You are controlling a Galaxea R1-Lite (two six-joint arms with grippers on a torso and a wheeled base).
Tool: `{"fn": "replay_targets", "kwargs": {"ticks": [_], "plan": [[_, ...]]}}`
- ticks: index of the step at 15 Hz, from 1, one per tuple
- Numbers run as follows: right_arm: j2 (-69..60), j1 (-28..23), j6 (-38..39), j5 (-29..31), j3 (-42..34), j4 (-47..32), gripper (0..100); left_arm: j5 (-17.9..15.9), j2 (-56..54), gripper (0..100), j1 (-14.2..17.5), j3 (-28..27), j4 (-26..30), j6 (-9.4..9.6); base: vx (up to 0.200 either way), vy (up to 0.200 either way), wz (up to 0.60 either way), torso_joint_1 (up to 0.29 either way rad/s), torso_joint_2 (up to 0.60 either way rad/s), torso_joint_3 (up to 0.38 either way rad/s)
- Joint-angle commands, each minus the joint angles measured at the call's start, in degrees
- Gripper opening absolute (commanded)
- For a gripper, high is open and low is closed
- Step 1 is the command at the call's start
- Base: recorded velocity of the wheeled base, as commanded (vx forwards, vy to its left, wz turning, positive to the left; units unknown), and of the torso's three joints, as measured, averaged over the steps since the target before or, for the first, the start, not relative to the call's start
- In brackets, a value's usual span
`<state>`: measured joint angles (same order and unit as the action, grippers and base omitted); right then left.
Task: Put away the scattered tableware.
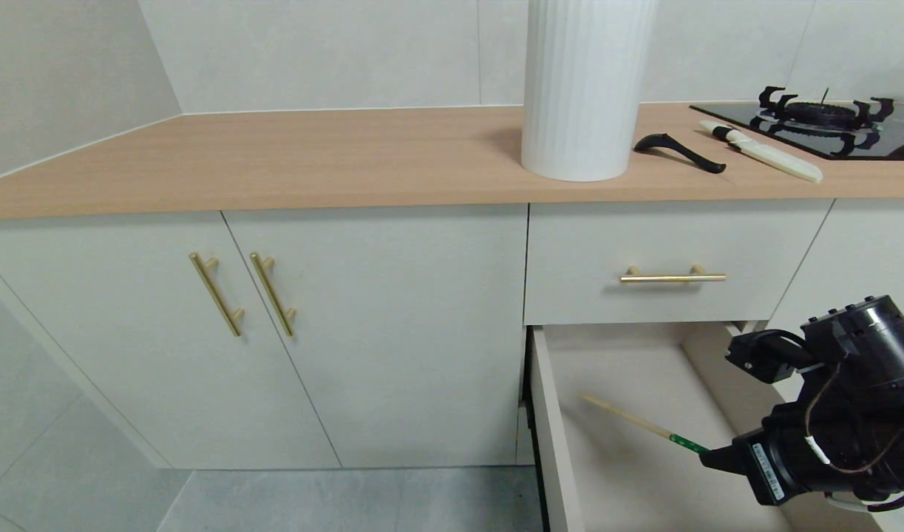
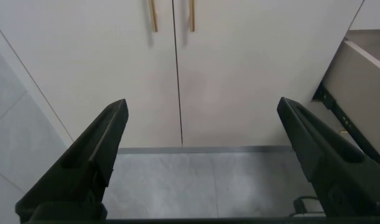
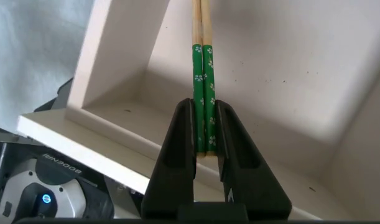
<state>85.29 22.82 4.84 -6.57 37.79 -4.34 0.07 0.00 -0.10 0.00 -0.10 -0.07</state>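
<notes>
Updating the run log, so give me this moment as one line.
right hand: shut on chopsticks, pointing into open drawer | left hand: open, facing cabinet doors | counter: knife, black tool not yet stored

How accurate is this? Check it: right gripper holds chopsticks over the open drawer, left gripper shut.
Wrong on the left gripper: the left wrist view shows it open, fingers wide apart. The right gripper does hold the chopsticks over the open drawer.
</notes>
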Motion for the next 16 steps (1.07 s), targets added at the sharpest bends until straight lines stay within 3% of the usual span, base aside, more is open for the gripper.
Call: {"fn": "replay_targets", "kwargs": {"ticks": [1, 8, 10, 16], "plan": [[0.6, 0.0, 0.0, 0.0, 0.2, 0.0, 0, 0.0, 0.0, 100, 0.0, 0.0, 0.0, -0.01, 0.0, 0.0, 0.0, 0.0, 0.0, 0.0], [11.2, -0.1, 3.4, 0.7, 1.2, 10.9, 0, 0.0, 0.0, 100, 0.0, 0.0, 0.0, -0.01, 0.0, 0.0, 0.0, 0.0, 0.0, 0.0], [15.4, 0.3, 8.3, 3.4, 1.2, 17.1, 0, 0.0, 0.0, 100, 0.0, 0.0, 0.0, -0.01, 0.0, 0.0, 0.0, 0.0, 0.0, 0.0], [29.6, 1.9, 12.0, 13.4, -0.2, 35.2, 0, 0.0, 0.0, 100, 0.0, 0.0, 0.0, -0.01, 0.0, 0.0, 0.0, 0.0, 0.0, 0.0]]}}
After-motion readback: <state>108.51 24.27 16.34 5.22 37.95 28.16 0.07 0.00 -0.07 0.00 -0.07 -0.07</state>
